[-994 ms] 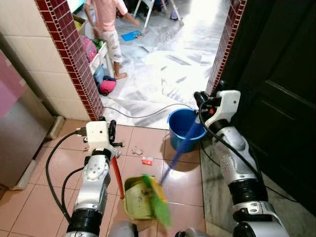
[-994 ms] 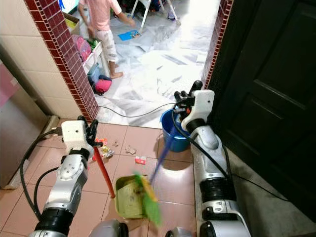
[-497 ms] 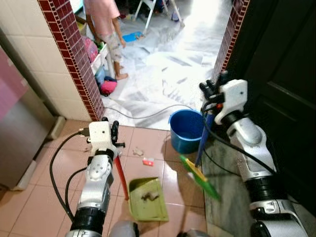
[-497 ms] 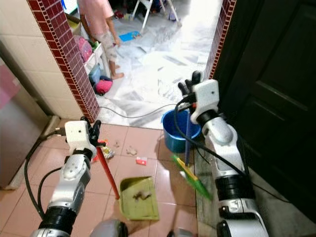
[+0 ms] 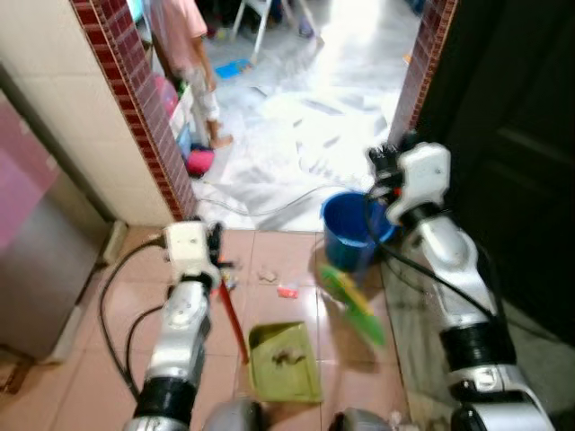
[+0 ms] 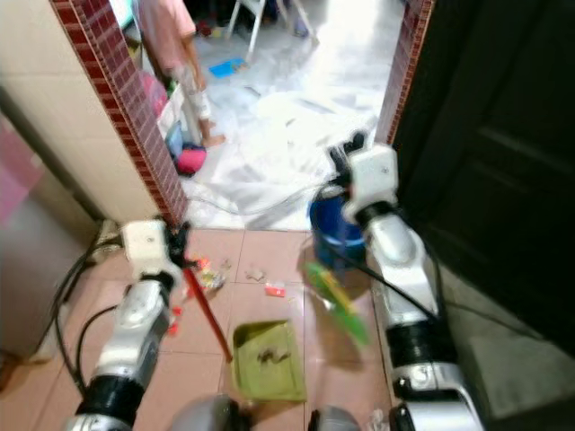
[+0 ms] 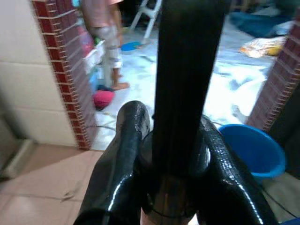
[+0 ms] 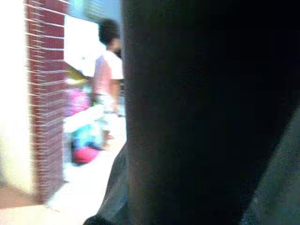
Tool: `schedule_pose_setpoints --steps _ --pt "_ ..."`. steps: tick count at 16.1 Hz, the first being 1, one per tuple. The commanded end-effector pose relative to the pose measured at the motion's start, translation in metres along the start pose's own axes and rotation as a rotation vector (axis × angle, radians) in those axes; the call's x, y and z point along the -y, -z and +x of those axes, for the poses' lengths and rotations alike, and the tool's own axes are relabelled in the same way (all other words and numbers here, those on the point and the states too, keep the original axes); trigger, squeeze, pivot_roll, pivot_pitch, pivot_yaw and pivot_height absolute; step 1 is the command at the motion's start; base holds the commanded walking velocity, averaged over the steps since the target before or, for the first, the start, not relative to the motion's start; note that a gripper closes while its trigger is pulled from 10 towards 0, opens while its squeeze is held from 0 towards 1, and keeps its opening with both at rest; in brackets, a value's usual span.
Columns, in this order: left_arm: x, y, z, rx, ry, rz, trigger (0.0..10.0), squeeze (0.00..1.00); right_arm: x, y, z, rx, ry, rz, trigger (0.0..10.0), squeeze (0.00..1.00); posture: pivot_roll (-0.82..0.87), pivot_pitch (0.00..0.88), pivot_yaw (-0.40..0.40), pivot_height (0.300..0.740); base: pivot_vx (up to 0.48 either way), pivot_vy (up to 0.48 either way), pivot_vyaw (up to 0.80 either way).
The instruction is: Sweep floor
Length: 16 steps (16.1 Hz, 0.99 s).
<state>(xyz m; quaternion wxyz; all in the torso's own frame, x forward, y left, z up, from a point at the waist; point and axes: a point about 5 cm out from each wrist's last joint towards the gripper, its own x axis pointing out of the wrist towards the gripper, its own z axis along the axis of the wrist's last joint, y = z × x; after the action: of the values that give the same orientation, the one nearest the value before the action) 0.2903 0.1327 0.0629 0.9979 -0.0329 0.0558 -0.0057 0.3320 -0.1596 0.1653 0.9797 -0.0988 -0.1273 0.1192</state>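
Note:
A green dustpan (image 5: pixel 285 362) lies on the pink tiles with some debris in it. Its red handle (image 5: pixel 233 313) rises to my left gripper (image 5: pixel 214 256), which is shut on it; in the left wrist view the fingers (image 7: pixel 117 164) clasp a dark pole (image 7: pixel 185 70). My right gripper (image 5: pixel 384 175) is shut on the blue broom handle (image 5: pixel 370 229) by the bucket. The green broom head (image 5: pixel 351 304) hangs blurred above the tiles, right of the dustpan. Small scraps of litter (image 5: pixel 287 291) lie on the tiles ahead of the dustpan.
A blue bucket (image 5: pixel 343 229) stands at the doorway. A brick-edged wall (image 5: pixel 135 108) is to the left and a dark door (image 5: pixel 512 162) to the right. A cable (image 5: pixel 269 205) crosses the white floor beyond. A person (image 5: pixel 184 45) stands in the far room.
The broom head has swung up and left toward the bucket, staying off the floor. The camera has shifted a little. The left gripper and dustpan have kept their place.

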Motion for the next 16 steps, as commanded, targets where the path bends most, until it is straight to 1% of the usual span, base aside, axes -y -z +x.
schedule_pose_setpoints --steps 1,4,7,8,9,12,13,15,16 --pt "-0.005 0.002 -0.001 -0.021 0.007 0.009 10.0 0.0 0.001 -0.015 0.004 0.072 0.021 -0.051 10.0 0.0 -0.06 0.0 0.028 0.74 0.0 0.48 0.0" --pt "-0.006 0.004 -0.005 -0.035 0.02 -0.005 10.0 0.0 -0.004 -0.009 -0.002 0.06 0.043 -0.089 10.0 0.0 -0.05 0.0 0.041 0.74 0.0 0.48 0.0" --pt "-0.007 0.005 -0.007 -0.049 0.038 0.008 10.0 0.0 -0.01 -0.007 -0.003 0.059 0.052 -0.088 10.0 0.0 -0.05 0.0 0.05 0.74 0.0 0.48 0.0" --pt "-0.007 0.003 -0.006 -0.04 0.052 0.016 10.0 0.0 -0.011 -0.005 -0.004 0.055 0.059 -0.092 10.0 0.0 -0.05 0.0 0.051 0.74 0.0 0.398 0.0" --pt "-0.006 -0.001 -0.005 -0.029 0.08 0.017 10.0 0.0 -0.014 -0.003 -0.005 0.05 0.064 -0.098 10.0 0.0 -0.05 0.0 0.054 0.74 0.0 0.0 0.0" --pt "0.001 -0.009 -0.003 0.003 0.183 -0.014 10.0 0.0 -0.018 -0.001 -0.006 0.041 0.065 -0.116 10.0 0.0 -0.04 0.0 0.051 0.74 0.0 0.0 0.0" --pt "0.006 -0.01 -0.004 0.006 0.241 -0.027 10.0 0.0 -0.019 0.0 -0.007 0.038 0.068 -0.136 10.0 0.0 -0.04 0.0 0.051 0.74 0.0 0.0 0.0" --pt "0.011 -0.009 -0.006 0.001 0.287 -0.015 10.0 0.0 -0.018 0.0 -0.008 0.037 0.088 -0.196 10.0 0.0 -0.04 0.0 0.052 0.74 0.0 0.0 0.0" --pt "0.013 -0.007 -0.008 -0.002 0.297 0.004 10.0 0.0 -0.013 -0.001 -0.008 0.045 0.111 -0.284 10.0 0.0 -0.04 0.0 0.054 0.74 0.0 0.0 0.0"
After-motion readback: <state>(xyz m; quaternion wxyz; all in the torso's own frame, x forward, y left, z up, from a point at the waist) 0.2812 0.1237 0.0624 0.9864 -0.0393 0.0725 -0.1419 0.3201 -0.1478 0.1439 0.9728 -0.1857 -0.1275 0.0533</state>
